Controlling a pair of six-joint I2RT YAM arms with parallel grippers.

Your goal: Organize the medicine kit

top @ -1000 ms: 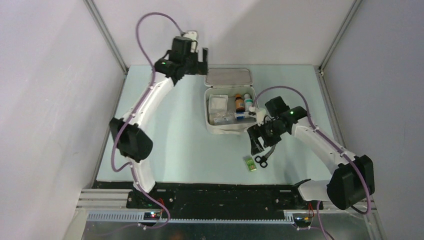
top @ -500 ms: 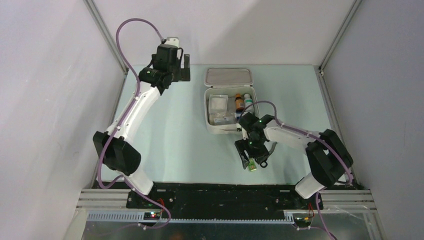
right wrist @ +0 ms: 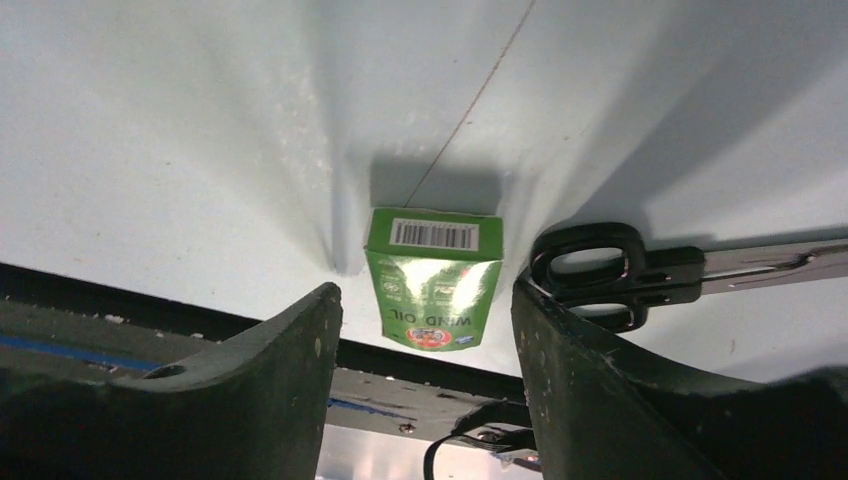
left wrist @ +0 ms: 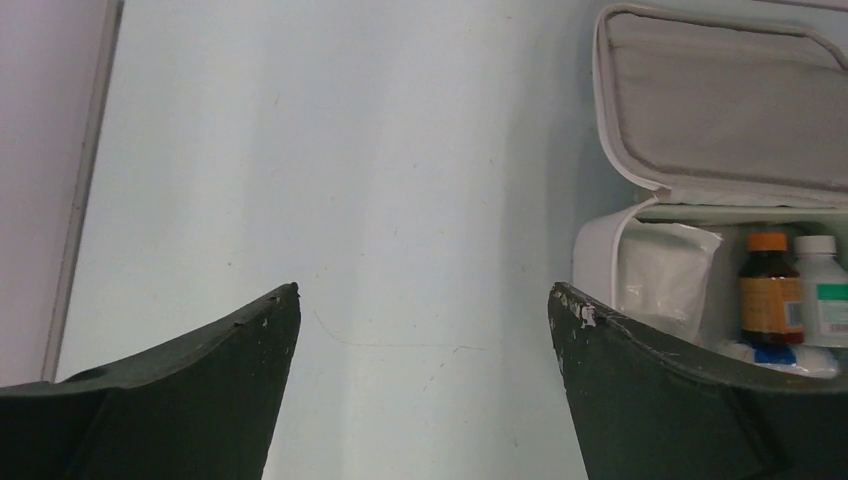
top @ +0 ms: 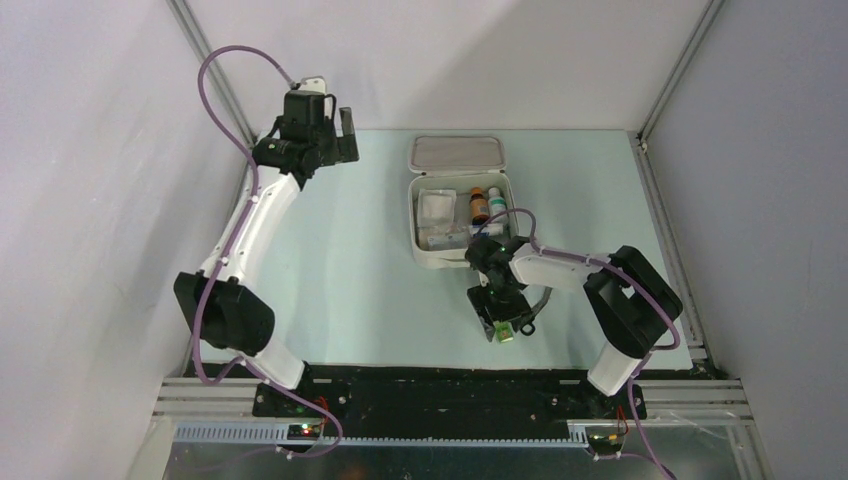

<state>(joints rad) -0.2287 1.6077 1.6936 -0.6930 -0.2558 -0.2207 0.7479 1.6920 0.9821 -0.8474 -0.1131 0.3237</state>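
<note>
The medicine kit (top: 415,220) lies open at mid-table, a white soft case with its grey-lined lid (top: 457,153) folded back. Inside stand an amber bottle (top: 479,205) and a white bottle (top: 496,203) beside white packets (top: 437,208). My right gripper (top: 497,318) hangs low over a small green "Wind Oil" box (right wrist: 432,280) near the table's front edge. It (right wrist: 425,290) is open, with its fingers either side of the box and a gap on both sides. My left gripper (top: 340,135) is open and holds nothing, raised at the back left of the kit (left wrist: 597,262).
Black-handled scissors (right wrist: 600,270) lie just right of the green box, touching the right finger's outer side; they (top: 527,318) also show from above. The table's front edge and a black rail (top: 450,385) run close in front of the box. Enclosure walls stand left, right and back.
My right arm swung from beside the kit down and left to the green box, and its jaws narrowed. My left arm moved left, away from the kit's lid.
</note>
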